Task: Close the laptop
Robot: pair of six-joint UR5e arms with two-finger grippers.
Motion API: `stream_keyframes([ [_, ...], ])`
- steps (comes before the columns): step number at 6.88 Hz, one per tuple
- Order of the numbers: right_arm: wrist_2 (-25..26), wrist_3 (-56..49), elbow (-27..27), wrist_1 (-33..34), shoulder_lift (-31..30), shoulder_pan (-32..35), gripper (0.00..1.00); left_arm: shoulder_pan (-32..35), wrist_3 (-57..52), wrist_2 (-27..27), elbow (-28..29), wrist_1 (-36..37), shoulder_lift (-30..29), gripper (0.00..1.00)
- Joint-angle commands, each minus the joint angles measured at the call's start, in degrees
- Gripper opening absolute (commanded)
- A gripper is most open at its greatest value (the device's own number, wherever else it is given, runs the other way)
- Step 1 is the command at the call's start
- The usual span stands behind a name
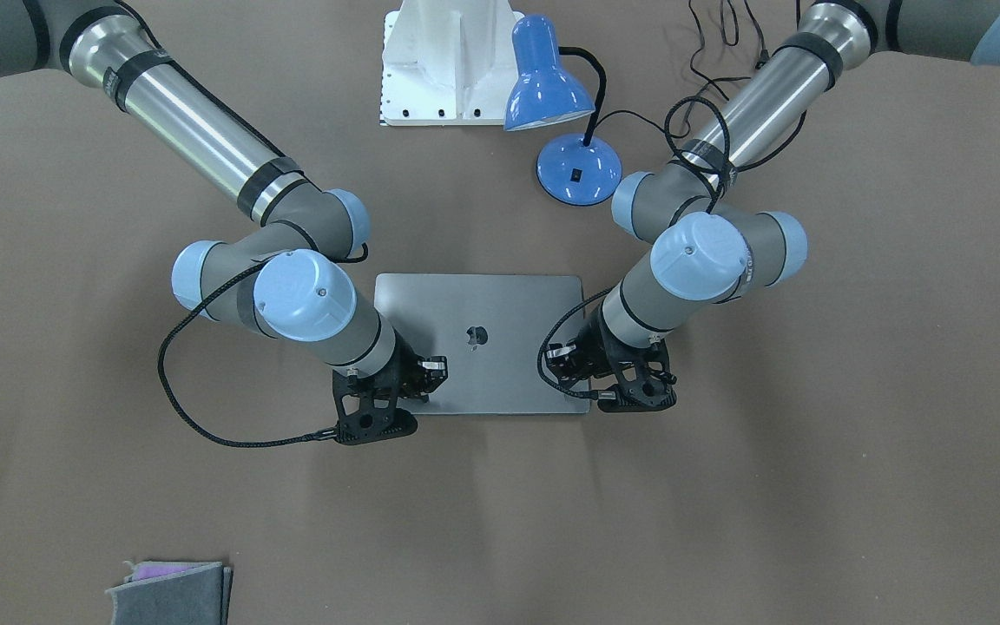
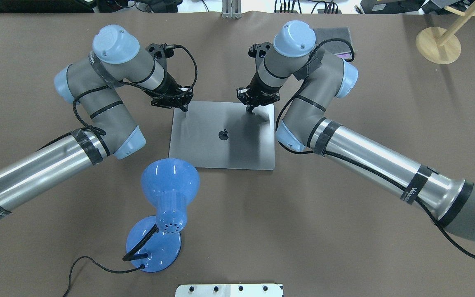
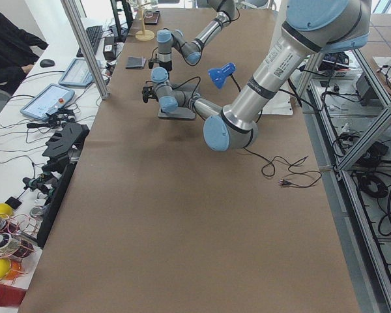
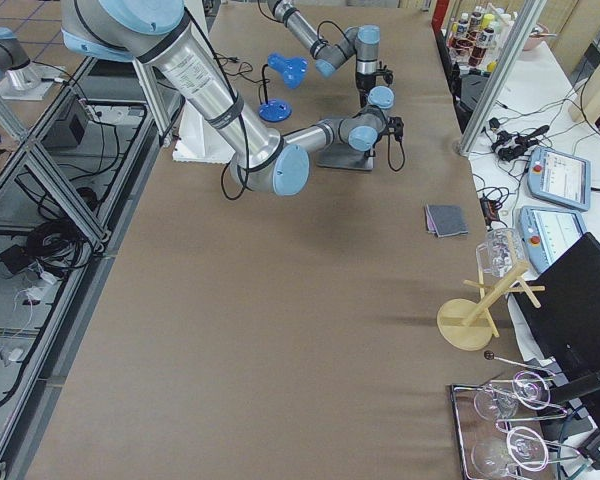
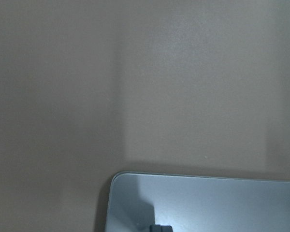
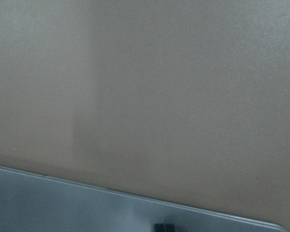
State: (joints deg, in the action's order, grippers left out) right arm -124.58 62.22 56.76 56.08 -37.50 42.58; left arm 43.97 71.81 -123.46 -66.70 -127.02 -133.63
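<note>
The grey laptop [image 1: 500, 299] lies flat on the brown table with its lid down and the apple logo facing up; it also shows in the overhead view [image 2: 221, 150]. My left gripper [image 2: 184, 109] is shut, with its tip resting on the lid's far left corner. My right gripper [image 2: 248, 110] is shut, with its tip on the lid near the far right corner. In the left wrist view a dark fingertip [image 5: 159, 228] touches the lid [image 5: 222, 203]. The right wrist view shows the same: a fingertip [image 6: 163, 227] on the lid [image 6: 63, 203].
A blue desk lamp [image 2: 169, 198] with a black cable stands close to the laptop's near left corner. A folded grey cloth [image 2: 334, 35] lies beyond my right arm. A wooden stand [image 2: 437, 43] is at the far right. A white base plate [image 2: 229, 290] sits at the near edge.
</note>
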Motion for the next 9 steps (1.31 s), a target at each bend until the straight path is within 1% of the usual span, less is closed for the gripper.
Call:
stream_keyframes([
  [1, -6.61, 0.36, 1.24, 0.43, 1.55, 4.68, 0.0, 0.59, 0.43, -0.46, -0.53, -0.07, -0.67, 0.0],
  [2, -8.21, 0.36, 1.77, 0.52, 1.55, 6.01, 0.0, 0.68, 0.44, -0.47, -0.71, 0.02, -0.67, 0.0],
  [3, -11.18, -0.25, 3.51, 0.78, 0.68, 8.37, 0.0, 2.95, 0.18, -1.16, -2.11, 0.28, -0.58, 0.0],
  [4, -12.26, 0.18, 7.27, 1.13, -2.29, 11.18, 0.36, 6.54, -0.18, -4.39, -2.9, 1.06, -0.49, 0.43],
  [5, -12.79, -0.34, 11.4, 3.75, -5.8, 13.12, 0.99, 8.05, -0.18, -3.81, -5.52, 1.59, 0.38, 0.98],
  [6, -13.66, -3.04, 14.05, 6.3, -8.71, 16.54, 1.0, 11.11, -0.27, -4.15, -8.94, 2.56, 3.43, 0.98],
  [7, -14.37, -6.12, 17.73, 6.58, -13.43, 19.01, 1.0, 14.8, -0.27, -4.33, -11.67, 4.22, 5.72, 0.98],
  [8, -14.81, -7.71, 19.25, 7.81, -15.83, 22.42, 1.0, 18.75, -2.88, -4.25, -14.14, 4.76, 8.62, 0.98],
  [9, -13.25, -10.08, 22.13, 9.3, -20.46, 23.59, 1.0, 21.92, -10.3, -4.33, -18.77, 9.63, 12.91, 0.98],
])
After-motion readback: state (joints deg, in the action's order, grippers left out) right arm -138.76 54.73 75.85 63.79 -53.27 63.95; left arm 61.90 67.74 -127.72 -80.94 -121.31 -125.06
